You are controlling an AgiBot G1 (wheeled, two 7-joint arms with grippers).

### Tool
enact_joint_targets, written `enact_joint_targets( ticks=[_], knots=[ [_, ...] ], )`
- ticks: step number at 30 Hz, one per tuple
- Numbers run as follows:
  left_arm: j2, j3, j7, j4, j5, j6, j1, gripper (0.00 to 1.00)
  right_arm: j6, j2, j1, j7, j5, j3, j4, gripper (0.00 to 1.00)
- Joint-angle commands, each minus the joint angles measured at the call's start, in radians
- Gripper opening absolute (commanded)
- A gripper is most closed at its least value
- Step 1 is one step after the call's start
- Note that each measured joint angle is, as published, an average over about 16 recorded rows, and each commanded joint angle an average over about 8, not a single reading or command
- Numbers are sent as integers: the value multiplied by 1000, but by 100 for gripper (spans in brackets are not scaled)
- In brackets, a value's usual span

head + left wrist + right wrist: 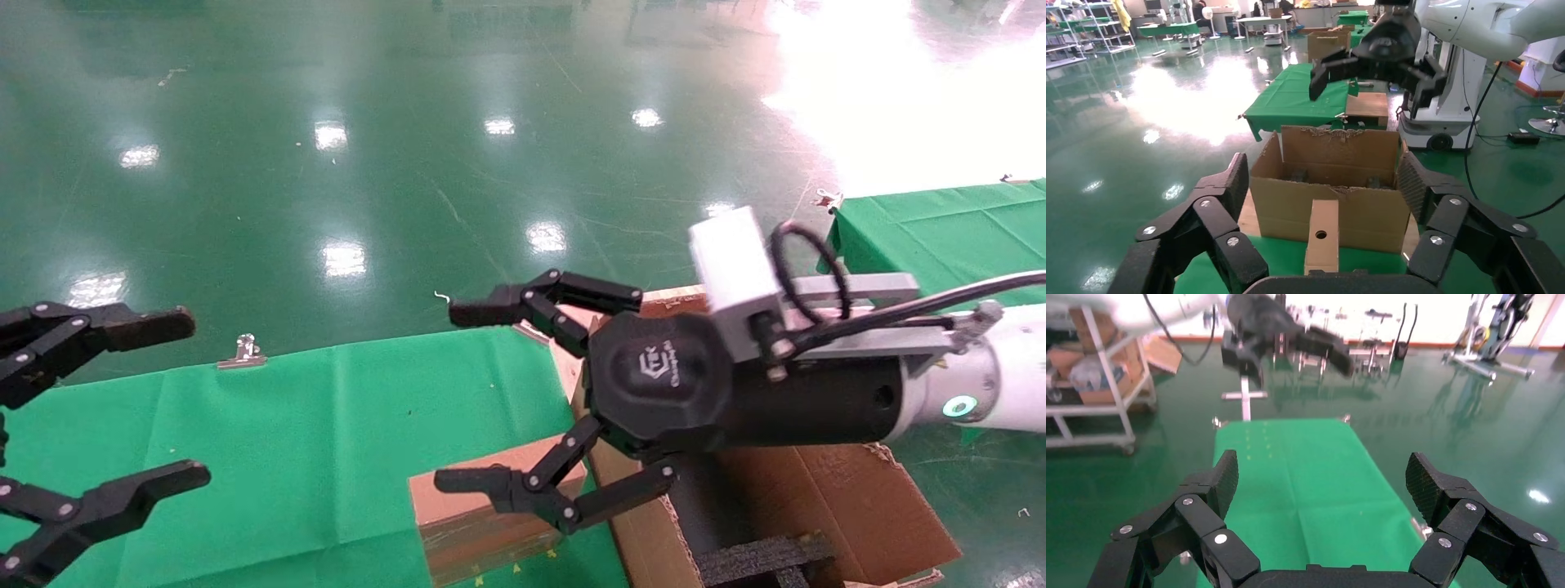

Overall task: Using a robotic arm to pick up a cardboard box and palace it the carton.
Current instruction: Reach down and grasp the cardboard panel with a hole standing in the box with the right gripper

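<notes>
At the left edge of the head view the left gripper (176, 396) hung spread wide and empty over the green table (286, 425) — idle, by the look of it. Nothing of the task looked done yet: the cardboard box (482, 523) lay on the cloth, just beside the carton (850, 506), not in it. The right gripper (466, 396), on the robotic arm (1013, 376), hovered above the box with its fingers wide apart, gripping nothing — descent, grasp and transfer to the carton all remained.
</notes>
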Motion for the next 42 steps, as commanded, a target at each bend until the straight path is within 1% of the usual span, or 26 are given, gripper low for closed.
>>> enact_joint_targets(
  ticks=[1,5,13,25,32,38,39,42],
  knots=[
    [0,0,0,0,0,0,0,0,-1,-1,8,0,-26,-11,-4,100],
    [0,0,0,0,0,0,0,0,-21,-20,62,3,-136,-64,-16,100],
    [0,0,0,0,0,0,0,0,-54,-87,170,22,-351,-183,-20,100],
    [0,0,0,0,0,0,0,0,-51,-191,294,63,-614,-333,2,100],
    [0,0,0,0,0,0,0,0,-50,-247,355,73,-743,-403,1,100],
    [0,0,0,0,0,0,0,0,-61,-286,394,56,-808,-457,-18,100],
    [0,0,0,0,0,0,0,4,-63,-292,399,52,-814,-465,-22,100],
    [0,0,0,0,0,0,0,42,-65,-304,411,41,-825,-488,-32,100]
  ],
)
